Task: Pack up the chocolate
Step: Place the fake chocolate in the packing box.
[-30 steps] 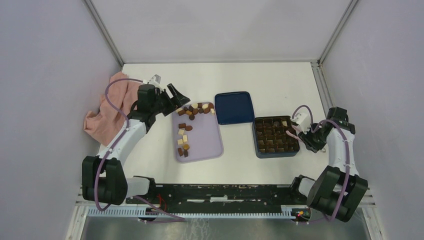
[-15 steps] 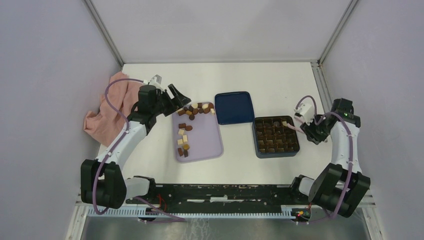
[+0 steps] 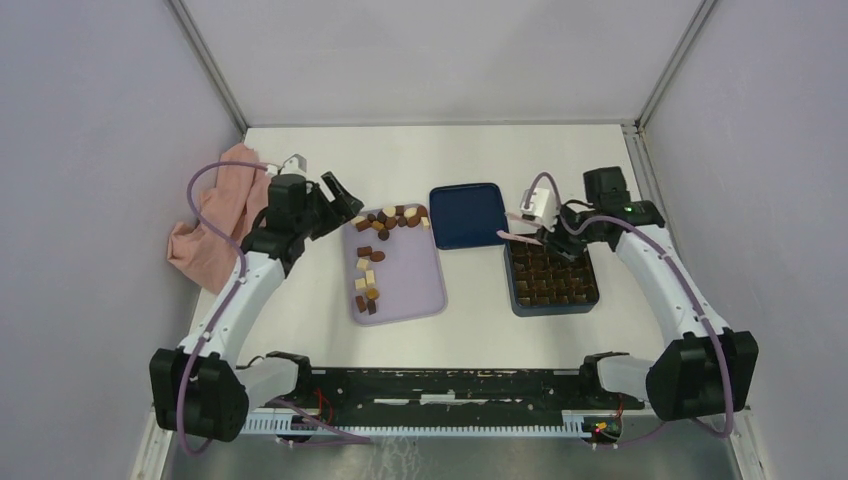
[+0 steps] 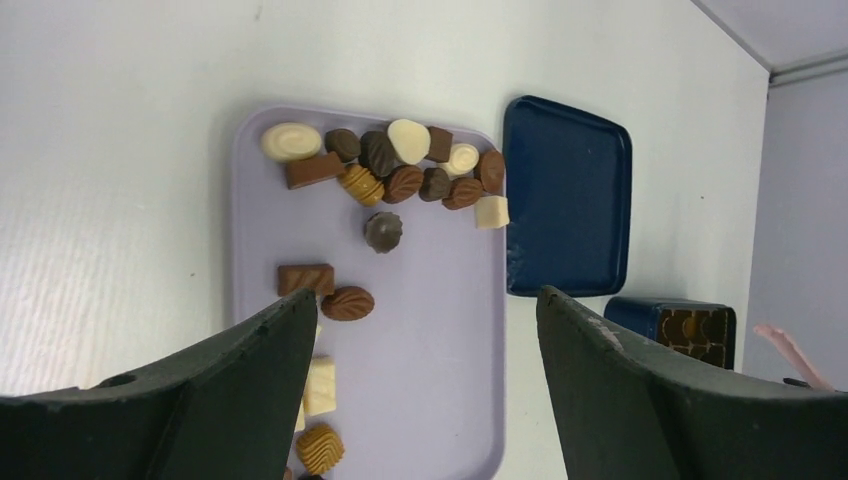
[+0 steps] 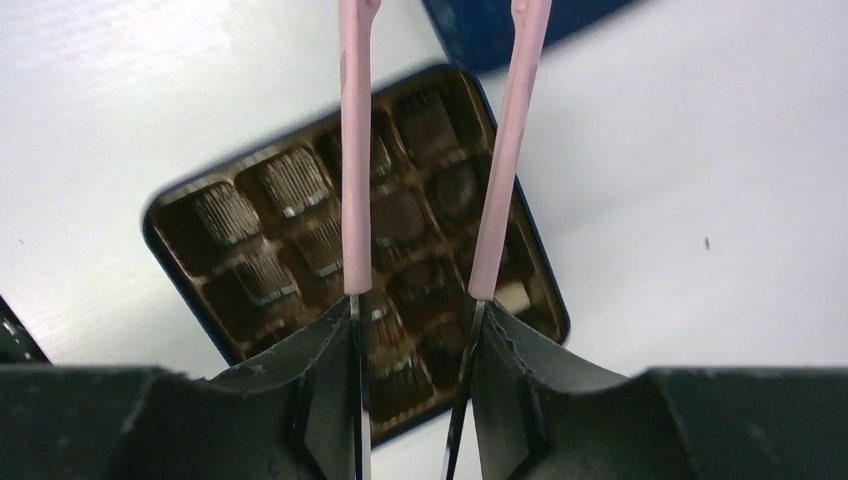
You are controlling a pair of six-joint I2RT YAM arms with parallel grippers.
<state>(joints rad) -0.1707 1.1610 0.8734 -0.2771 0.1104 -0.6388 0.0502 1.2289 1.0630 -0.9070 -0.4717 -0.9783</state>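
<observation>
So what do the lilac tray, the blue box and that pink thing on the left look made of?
Lilac tray: smooth matte plastic, probably, moulded rounded rim. Blue box: likely tin or card; glossy ribbed brown liner. Pink thing: soft cloth, crumpled folds.

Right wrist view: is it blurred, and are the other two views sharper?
Right wrist view: blurred, the box smeared with glints on its cups, the pink tweezers soft; left wrist view: the chocolate sharp on the tray, claw fingers dark at the edge; top external view: even light, soft shadows, no glare.
</observation>
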